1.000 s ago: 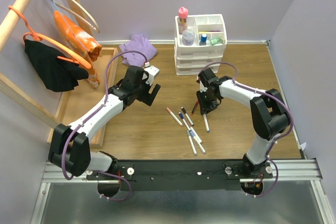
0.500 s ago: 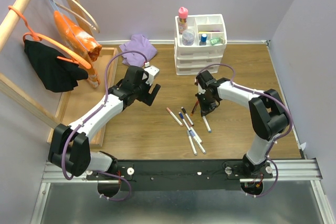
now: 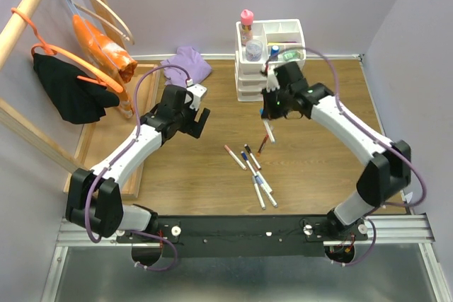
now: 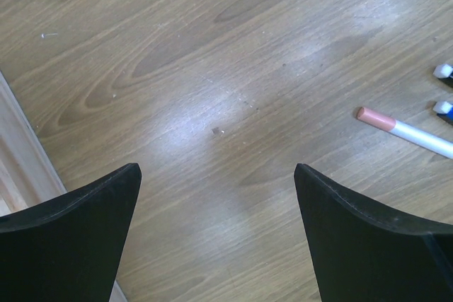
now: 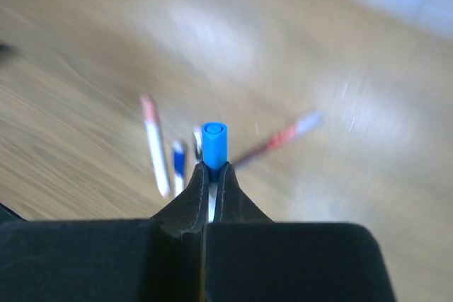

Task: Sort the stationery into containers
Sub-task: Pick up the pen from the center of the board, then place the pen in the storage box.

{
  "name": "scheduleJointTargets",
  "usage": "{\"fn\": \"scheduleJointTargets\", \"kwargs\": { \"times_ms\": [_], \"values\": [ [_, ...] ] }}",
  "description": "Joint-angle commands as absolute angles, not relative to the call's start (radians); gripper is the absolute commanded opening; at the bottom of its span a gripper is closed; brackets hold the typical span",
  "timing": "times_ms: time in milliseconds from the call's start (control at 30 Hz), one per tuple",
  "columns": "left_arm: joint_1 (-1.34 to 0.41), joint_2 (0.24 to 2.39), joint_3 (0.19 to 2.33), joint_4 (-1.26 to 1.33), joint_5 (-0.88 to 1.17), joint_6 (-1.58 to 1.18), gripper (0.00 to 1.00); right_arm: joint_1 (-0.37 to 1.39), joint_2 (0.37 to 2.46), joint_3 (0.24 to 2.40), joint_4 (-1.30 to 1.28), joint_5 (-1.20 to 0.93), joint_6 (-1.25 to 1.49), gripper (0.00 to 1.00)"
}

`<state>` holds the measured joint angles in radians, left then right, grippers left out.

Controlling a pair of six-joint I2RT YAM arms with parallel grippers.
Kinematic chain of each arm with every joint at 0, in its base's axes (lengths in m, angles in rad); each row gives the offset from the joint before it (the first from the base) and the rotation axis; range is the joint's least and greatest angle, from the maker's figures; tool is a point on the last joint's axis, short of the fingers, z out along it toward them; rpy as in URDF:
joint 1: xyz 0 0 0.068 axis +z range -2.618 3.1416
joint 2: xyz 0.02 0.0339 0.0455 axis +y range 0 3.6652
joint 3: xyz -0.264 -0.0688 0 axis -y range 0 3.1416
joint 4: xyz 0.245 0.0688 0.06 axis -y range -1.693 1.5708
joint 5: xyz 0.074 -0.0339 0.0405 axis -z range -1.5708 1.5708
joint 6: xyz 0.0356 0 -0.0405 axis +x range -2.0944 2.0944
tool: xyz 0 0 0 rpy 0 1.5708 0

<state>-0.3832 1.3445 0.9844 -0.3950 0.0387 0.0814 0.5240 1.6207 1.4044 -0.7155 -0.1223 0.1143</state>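
Observation:
My right gripper point(image 3: 269, 114) is shut on a thin white marker with a blue cap point(image 5: 214, 143). It holds the marker point(image 3: 267, 132) in the air, just in front of the white drawer unit point(image 3: 271, 76). Several other thin markers point(image 3: 256, 178) lie on the wooden table below, along with a pink-capped marker point(image 3: 235, 156) and a red pen point(image 3: 262, 145). The unit's top tray holds a pink-capped glue bottle point(image 3: 245, 25), a grey jar point(image 3: 253, 50) and a mint highlighter point(image 3: 290, 54). My left gripper point(image 3: 195, 122) hangs open over bare wood point(image 4: 216, 167), with the pink-capped marker point(image 4: 403, 129) off to its right.
A purple cloth point(image 3: 187, 61) lies at the back, left of the drawer unit. A long wooden tray point(image 3: 138, 104) runs along the left side, with a rack of hangers and clothes point(image 3: 74, 68) above it. The right wrist view is motion-blurred.
My right gripper has shut on the blue-capped marker and lifted it off the table, moving back toward the drawer unit. The left arm has shifted slightly back and to the left.

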Motion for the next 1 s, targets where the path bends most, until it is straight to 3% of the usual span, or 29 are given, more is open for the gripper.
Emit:
{"fn": "scheduleJointTargets", "kwargs": {
  "times_ms": [0,267,533,967],
  "values": [
    [-0.380,1.353,1.045,-0.405,0.087,0.086,0.98,0.520,1.536,1.584,-0.574,-0.167,0.046,0.01],
    [-0.379,1.413,1.115,-0.426,0.071,0.098,0.98,0.410,1.732,1.949,-0.256,-0.045,0.009,0.01],
    [-0.376,1.437,1.152,-0.454,0.041,0.121,0.98,0.353,1.923,2.063,0.044,-0.005,-0.090,0.01],
    [-0.365,1.485,1.180,-0.476,0.054,0.114,0.98,0.295,2.223,2.333,0.107,0.051,-0.092,0.01]
  ]
}}
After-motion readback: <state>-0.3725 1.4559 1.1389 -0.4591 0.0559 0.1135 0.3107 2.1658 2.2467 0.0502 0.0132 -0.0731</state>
